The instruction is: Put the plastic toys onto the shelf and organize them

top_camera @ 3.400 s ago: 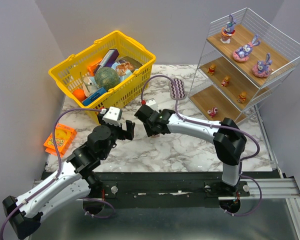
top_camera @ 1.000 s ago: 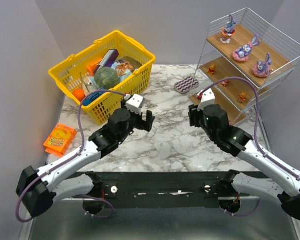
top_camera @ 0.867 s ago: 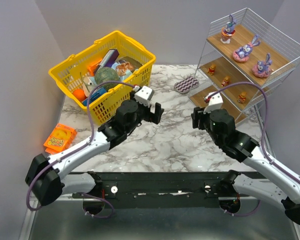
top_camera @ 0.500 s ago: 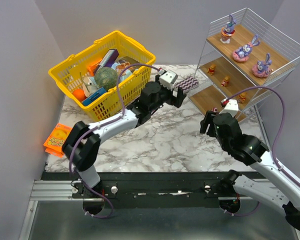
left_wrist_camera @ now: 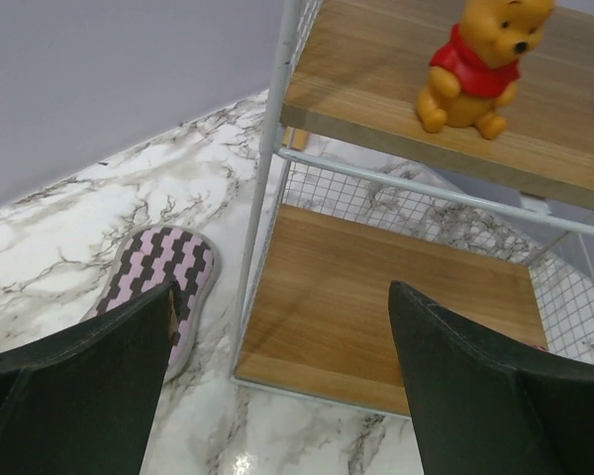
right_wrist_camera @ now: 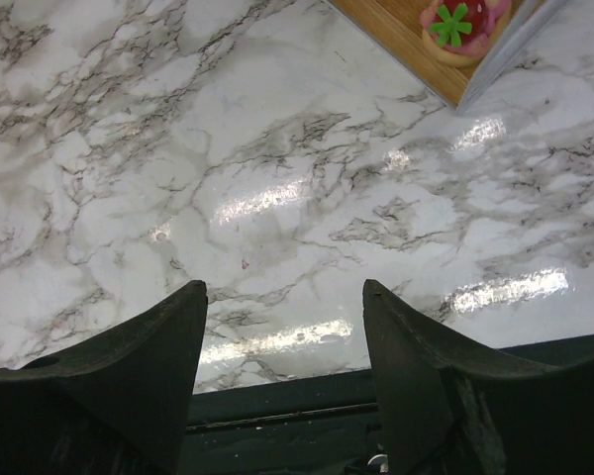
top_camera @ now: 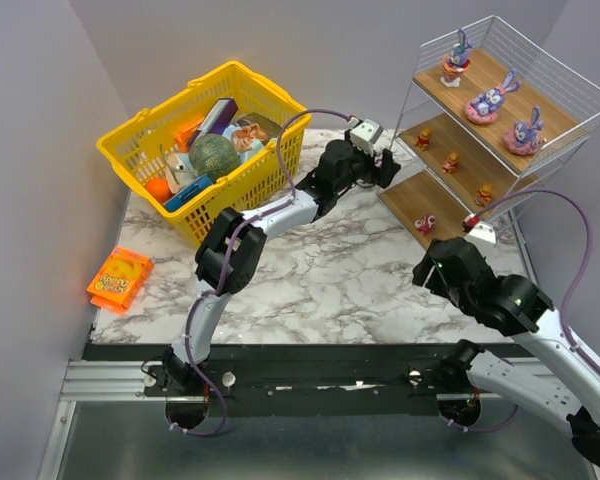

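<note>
The table (top_camera: 320, 290) is white marble with grey lines, and grey walls stand around it. At the far right stands the shelf (top_camera: 557, 118), tall, with white wire and three wooden boards. Three purple bunnies (top_camera: 490, 100) sit on the top board. Three small orange bears (top_camera: 450, 160) sit on the middle board. Two pink and red toys sit on the bottom board, close to its near edge. The left gripper (top_camera: 380, 165) is stretched far out to the shelf's left side. Its jaws are wide open and hold nothing. Its own camera shows a striped purple pad (left_wrist_camera: 163, 287) lying on the table just left of the shelf's leg. The right gripper (top_camera: 425, 268) hangs over the bare table, on the near side of the bottom board. Its jaws are open too, with nothing between them. A yellow basket (top_camera: 240, 190) full of things is at the far left. An orange packet (top_camera: 120, 280) lies at the near left.
</note>
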`<action>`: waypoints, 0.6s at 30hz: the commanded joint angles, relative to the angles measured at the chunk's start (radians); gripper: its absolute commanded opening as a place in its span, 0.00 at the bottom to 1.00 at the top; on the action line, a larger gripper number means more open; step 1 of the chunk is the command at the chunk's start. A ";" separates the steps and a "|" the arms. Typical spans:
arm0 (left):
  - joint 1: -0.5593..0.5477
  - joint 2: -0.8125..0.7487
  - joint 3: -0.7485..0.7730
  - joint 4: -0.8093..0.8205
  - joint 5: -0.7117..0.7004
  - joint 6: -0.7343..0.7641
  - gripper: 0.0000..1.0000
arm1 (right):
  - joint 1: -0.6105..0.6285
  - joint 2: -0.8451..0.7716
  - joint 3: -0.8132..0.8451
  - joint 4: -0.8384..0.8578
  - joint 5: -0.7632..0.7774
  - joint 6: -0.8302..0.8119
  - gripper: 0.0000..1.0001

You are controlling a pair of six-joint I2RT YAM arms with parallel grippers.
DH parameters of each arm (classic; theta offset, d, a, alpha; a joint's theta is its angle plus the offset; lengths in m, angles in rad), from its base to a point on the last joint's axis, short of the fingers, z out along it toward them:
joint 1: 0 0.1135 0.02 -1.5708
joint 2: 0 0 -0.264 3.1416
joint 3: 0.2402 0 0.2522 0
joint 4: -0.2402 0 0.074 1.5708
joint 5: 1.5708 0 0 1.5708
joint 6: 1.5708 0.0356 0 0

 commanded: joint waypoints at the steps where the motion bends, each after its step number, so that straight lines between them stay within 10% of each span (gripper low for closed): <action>1: 0.010 0.116 0.150 0.031 0.034 -0.010 0.90 | -0.005 -0.057 0.031 -0.122 -0.003 0.083 0.71; 18: 0.015 0.299 0.388 -0.029 -0.104 0.099 0.43 | -0.005 -0.094 0.061 -0.210 0.040 0.092 0.70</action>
